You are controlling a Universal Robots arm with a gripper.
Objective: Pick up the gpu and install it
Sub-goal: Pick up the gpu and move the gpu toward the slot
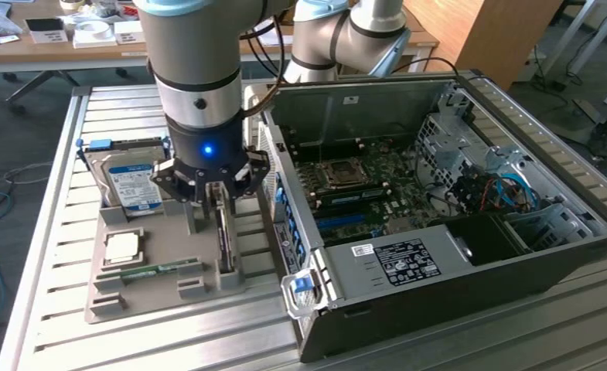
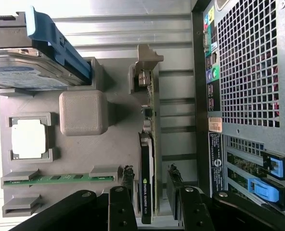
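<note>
The gpu [image 1: 223,236] is a thin dark card standing on edge in a slot of the grey holder tray [image 1: 143,301], close beside the computer case [image 1: 550,255]. In the wrist view the gpu [image 2: 146,183] runs between my two fingers, its silver bracket end farther off. My gripper [image 1: 216,202] hangs straight above the card and is open. In the wrist view the gripper [image 2: 151,185] straddles the card, and a gap shows between the card and each fingertip [image 2: 128,177].
The tray [image 2: 118,149] also holds a hard drive [image 1: 133,185] with a blue-white label, a processor chip [image 1: 123,247] and a green memory stick [image 1: 158,270]. The case lies open on its side with the motherboard [image 1: 376,182] exposed. All rests on a slatted metal table [image 1: 56,309].
</note>
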